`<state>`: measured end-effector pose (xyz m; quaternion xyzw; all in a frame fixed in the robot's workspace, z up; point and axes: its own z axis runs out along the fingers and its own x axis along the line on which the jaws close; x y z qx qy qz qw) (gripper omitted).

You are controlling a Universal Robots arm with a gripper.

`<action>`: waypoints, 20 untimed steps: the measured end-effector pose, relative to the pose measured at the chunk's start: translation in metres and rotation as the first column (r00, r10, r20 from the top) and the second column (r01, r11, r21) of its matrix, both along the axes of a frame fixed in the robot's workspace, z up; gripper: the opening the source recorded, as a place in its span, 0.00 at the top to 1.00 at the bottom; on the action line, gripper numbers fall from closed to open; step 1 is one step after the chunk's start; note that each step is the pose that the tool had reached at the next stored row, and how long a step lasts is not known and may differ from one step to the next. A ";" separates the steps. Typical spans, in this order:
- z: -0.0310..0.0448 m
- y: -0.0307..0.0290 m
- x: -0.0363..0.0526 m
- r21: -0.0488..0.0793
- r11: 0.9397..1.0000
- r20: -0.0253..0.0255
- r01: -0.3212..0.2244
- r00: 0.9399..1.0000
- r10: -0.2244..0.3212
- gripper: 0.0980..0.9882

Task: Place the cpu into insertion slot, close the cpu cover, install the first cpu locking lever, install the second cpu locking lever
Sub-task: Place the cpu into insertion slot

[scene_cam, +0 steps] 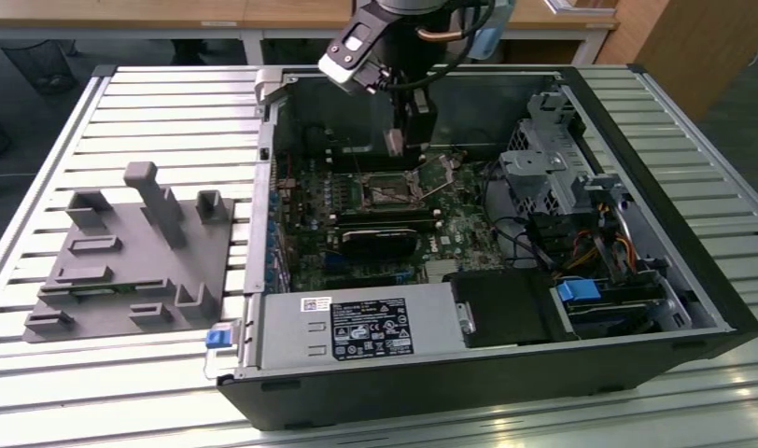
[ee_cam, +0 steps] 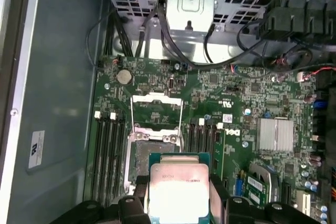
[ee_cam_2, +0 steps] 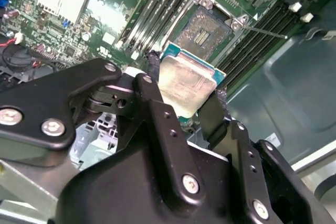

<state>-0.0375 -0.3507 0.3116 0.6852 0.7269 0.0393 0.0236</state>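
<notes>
Gripper (ee_cam_2: pixel 185 88) clamped on cpu (ee_cam_2: pixel 187 82) edges. Chip held above bare insertion slot (ee_cam: pixel 152 153), not seated. cpu cover (ee_cam: pixel 156 96) swung open. White label (ee_cam: pixel 35 148) on chassis wall.

Silvery-tan cpu (ee_cam_2: pixel 186 85) held aloft near uncovered insertion slot (ee_cam_2: pixel 207 32)

Items counted: one cpu (ee_cam_2: pixel 186 85), one insertion slot (ee_cam_2: pixel 205 32), one cpu cover (ee_cam: pixel 155 96), one computer case (scene_cam: pixel 479 392), one grey fixture block (scene_cam: pixel 130 271).
</notes>
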 end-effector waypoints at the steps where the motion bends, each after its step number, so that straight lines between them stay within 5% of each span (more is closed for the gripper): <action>1: -0.0015 0.0001 0.0000 0.000 1.000 0.000 0.000 1.000 0.000 0.50; 20: -0.0185 0.0011 -0.0005 0.000 1.000 0.000 0.022 1.000 -0.022 0.50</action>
